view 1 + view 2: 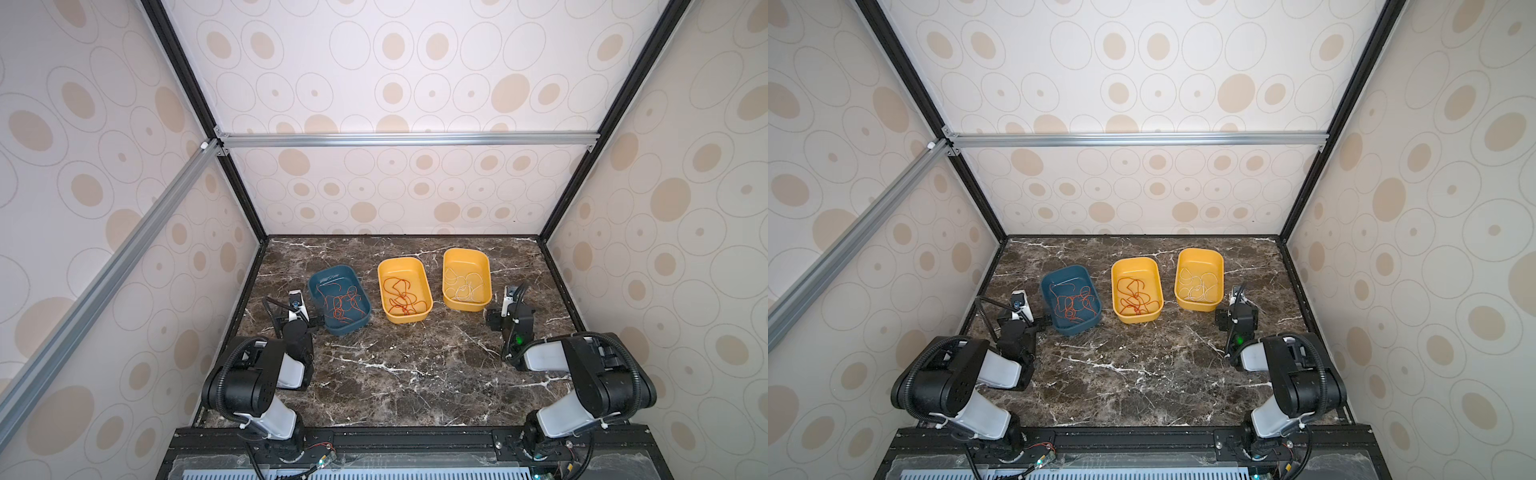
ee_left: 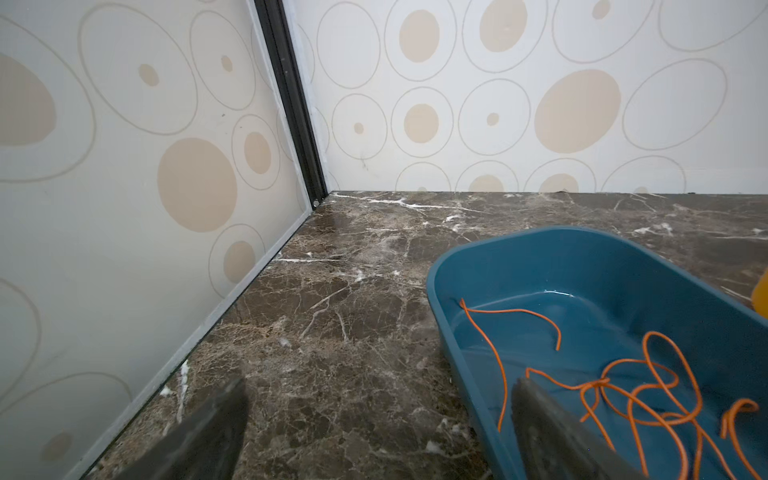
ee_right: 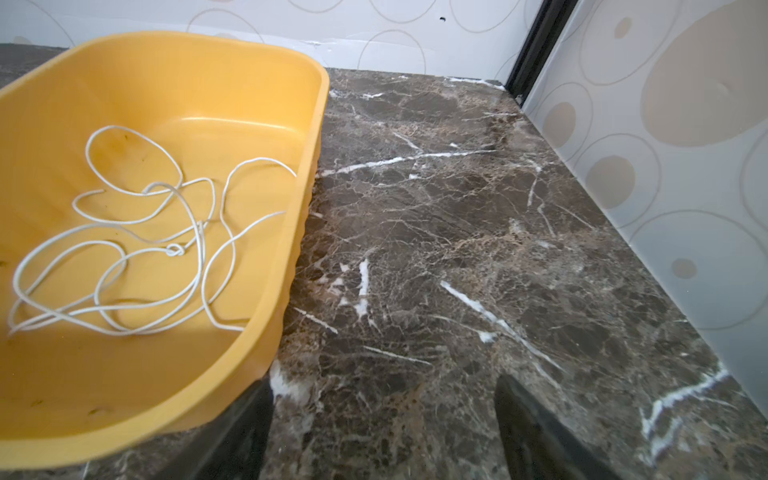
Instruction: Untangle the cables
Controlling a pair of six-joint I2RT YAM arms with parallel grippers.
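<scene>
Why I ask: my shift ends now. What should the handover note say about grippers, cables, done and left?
Left gripper: open, empty, at the rim of the blue tray.
Right gripper: open, empty, beside the right yellow tray.
Cables: orange cable in the blue tray, red cable in the middle yellow tray, white cable in the right yellow tray.
Done: colours apart, one per tray.
Left: each lies in crossed loops; orange and white show a knot. Probably untangle those next.
</scene>
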